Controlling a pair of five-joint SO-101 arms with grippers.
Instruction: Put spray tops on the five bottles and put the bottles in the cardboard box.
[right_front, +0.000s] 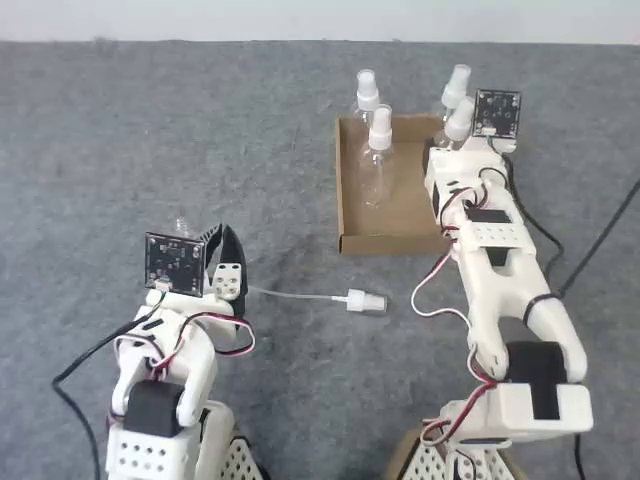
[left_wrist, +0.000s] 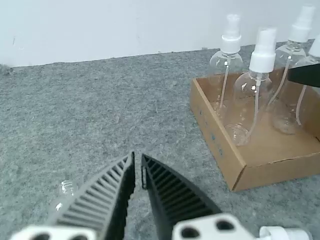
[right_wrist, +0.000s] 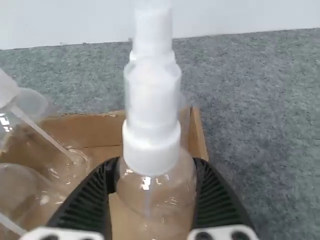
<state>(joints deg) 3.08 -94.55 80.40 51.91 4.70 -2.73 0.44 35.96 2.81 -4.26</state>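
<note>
On the left we see the last bottle (right_front: 181, 223). It has no top on and stands on the grey table (right_front: 100, 150), just beside the left claw (left_wrist: 138, 160). That claw's fingers are almost together and hold nothing.

To the right of that claw, the spray top (right_front: 366, 300) lies flat on the table. Its thin tube (right_front: 290, 294) points back at the left claw. Its white head points away to the right, so it lies sideways across the table. We think the left arm is nearer and should grab it next.

Farther right is the cardboard box (right_front: 343, 190), with other bottles (right_front: 380, 150) standing in it, tops on. The right claw (right_wrist: 155, 170) is squeezed tight on one topped bottle (right_wrist: 150, 195) at the right side of the box.
</note>
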